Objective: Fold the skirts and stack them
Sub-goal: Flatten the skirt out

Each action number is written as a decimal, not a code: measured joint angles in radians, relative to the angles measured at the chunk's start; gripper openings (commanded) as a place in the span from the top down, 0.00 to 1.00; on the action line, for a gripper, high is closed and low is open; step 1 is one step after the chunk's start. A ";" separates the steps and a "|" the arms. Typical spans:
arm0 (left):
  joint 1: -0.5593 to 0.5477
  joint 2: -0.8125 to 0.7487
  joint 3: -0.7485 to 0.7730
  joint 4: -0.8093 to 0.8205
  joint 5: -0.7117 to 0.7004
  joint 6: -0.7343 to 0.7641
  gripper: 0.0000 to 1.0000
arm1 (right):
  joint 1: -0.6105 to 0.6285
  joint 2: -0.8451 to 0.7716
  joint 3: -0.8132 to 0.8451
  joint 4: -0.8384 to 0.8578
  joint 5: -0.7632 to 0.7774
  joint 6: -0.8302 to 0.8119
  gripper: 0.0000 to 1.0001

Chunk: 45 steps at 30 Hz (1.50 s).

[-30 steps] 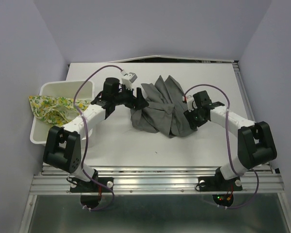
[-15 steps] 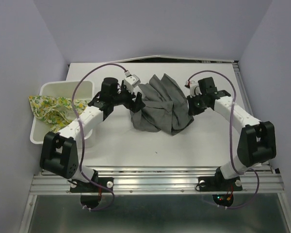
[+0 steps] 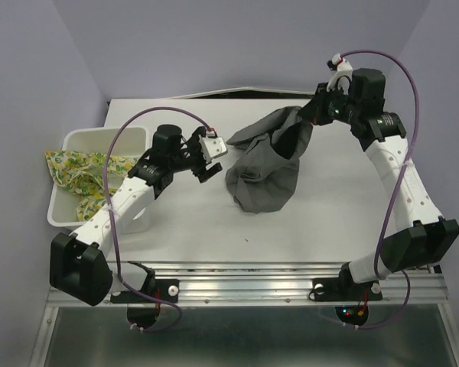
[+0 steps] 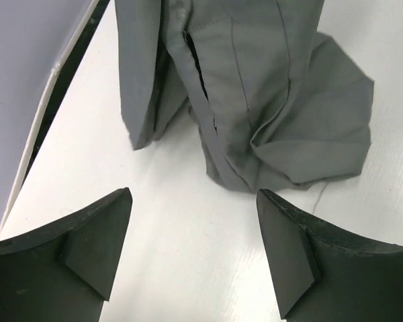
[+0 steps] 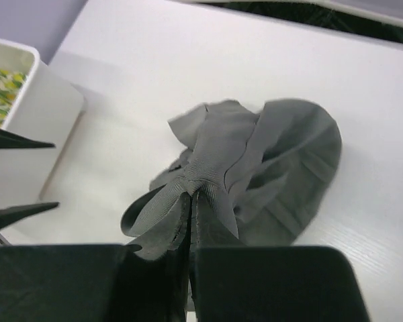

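The grey skirt [image 3: 266,170] hangs in a bunch from my right gripper [image 3: 315,115], which is raised at the back right and shut on its upper edge; its lower part rests on the table. In the right wrist view the ribbed band of the grey skirt [image 5: 215,157] is pinched at my right gripper [image 5: 191,201]. My left gripper [image 3: 209,155] stands open just left of the cloth, touching nothing. In the left wrist view my left gripper [image 4: 195,221] is over bare table, with the grey skirt [image 4: 269,100] just ahead. The lemon-print skirt [image 3: 76,170] lies in and over the basket.
The white basket [image 3: 99,140] stands at the table's left edge, beside my left arm. The white table [image 3: 214,229] ends in a dark gap along its back edge [image 3: 275,94]. Grey-violet walls close in on three sides.
My right gripper has shut on the grey skirt and lifted it up and back to the right. The cloth now hangs bunched. My left gripper has drawn back a little, still open.
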 measured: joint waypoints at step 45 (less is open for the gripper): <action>0.008 0.225 0.217 0.235 0.168 -0.286 0.16 | -0.008 0.147 0.539 0.177 -0.136 0.206 0.99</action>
